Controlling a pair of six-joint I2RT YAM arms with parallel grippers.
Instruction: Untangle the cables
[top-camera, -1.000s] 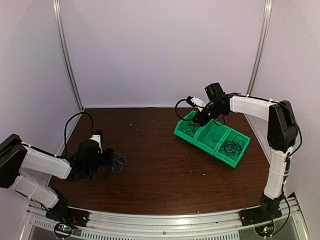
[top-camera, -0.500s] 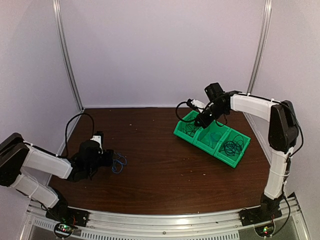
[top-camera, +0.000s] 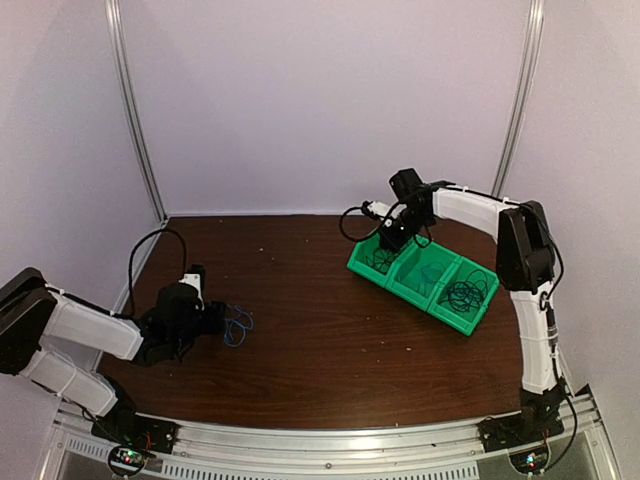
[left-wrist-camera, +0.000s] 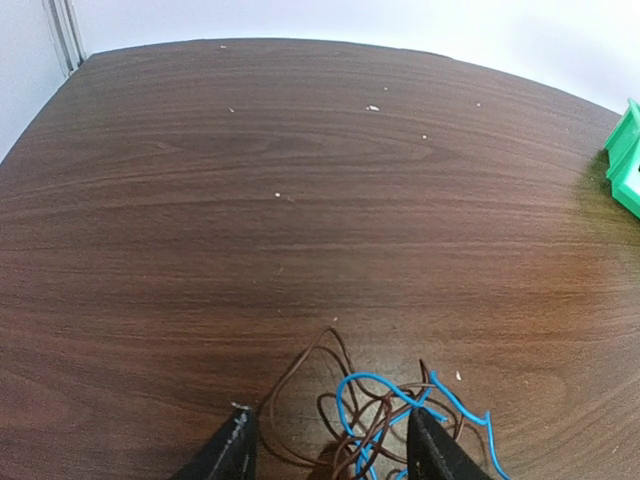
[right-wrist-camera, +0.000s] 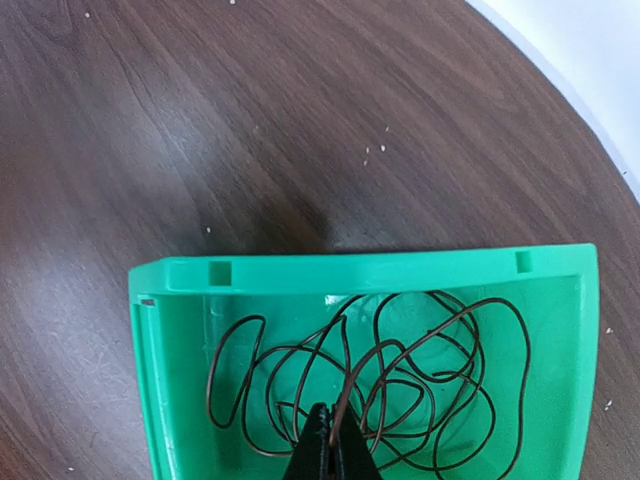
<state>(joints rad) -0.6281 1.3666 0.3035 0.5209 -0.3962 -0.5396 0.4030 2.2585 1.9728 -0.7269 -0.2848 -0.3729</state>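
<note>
A small tangle of bright blue cable (left-wrist-camera: 385, 392) and brown cable (left-wrist-camera: 296, 380) lies on the dark wood table at the left (top-camera: 238, 325). My left gripper (top-camera: 216, 318) is low over the tangle. It is open, and in the left wrist view (left-wrist-camera: 333, 452) its fingertips (left-wrist-camera: 236, 448) stand either side of the tangle's near end. My right gripper (top-camera: 386, 238) hangs over the left compartment of a green bin (top-camera: 362, 268). In the right wrist view it (right-wrist-camera: 332, 445) is shut on a brown cable (right-wrist-camera: 420, 345) looped in that compartment.
The green bin (right-wrist-camera: 360, 271) has three compartments: the middle one (top-camera: 430, 272) holds thin blue wire and the right one (top-camera: 468, 292) a coil of black wire. White walls and metal posts (top-camera: 135, 120) close in the table. The bin's corner shows in the left wrist view (left-wrist-camera: 628, 160).
My right arm has come down a little over the bin's left compartment. The left arm and the tangle have not moved.
</note>
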